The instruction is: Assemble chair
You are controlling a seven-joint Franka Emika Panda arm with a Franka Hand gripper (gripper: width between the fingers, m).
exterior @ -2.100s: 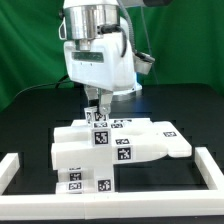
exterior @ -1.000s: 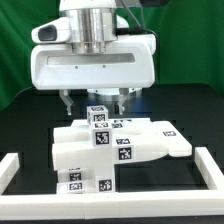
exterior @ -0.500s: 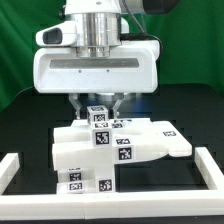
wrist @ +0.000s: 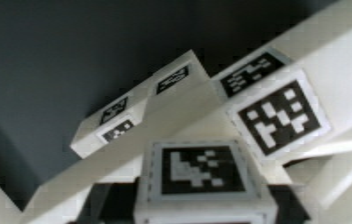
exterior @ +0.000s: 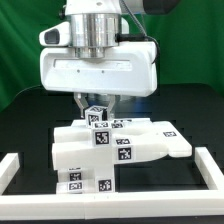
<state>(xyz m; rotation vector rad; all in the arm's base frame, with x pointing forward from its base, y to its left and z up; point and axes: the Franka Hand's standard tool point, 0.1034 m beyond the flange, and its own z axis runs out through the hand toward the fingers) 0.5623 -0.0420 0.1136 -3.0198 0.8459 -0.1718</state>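
Between the fingers of the pincer (exterior: 97, 107) sits a small tagged cube (exterior: 96, 115), gripped from both sides and tilted, just above the assembled white chair parts (exterior: 120, 145). Those parts lie on the dark tabletop (exterior: 190, 110), inside the white border rails (exterior: 213, 172). From the wrist view, the cube (wrist: 199, 172) fills the foreground.

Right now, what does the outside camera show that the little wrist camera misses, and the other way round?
Only the exterior view shows the robot body, the white border rails and the whole cluster of chair parts. Only the wrist view shows, close up, the tag on the small cube between the gripper fingers. Both show that tagged cube and tagged white parts beside it.
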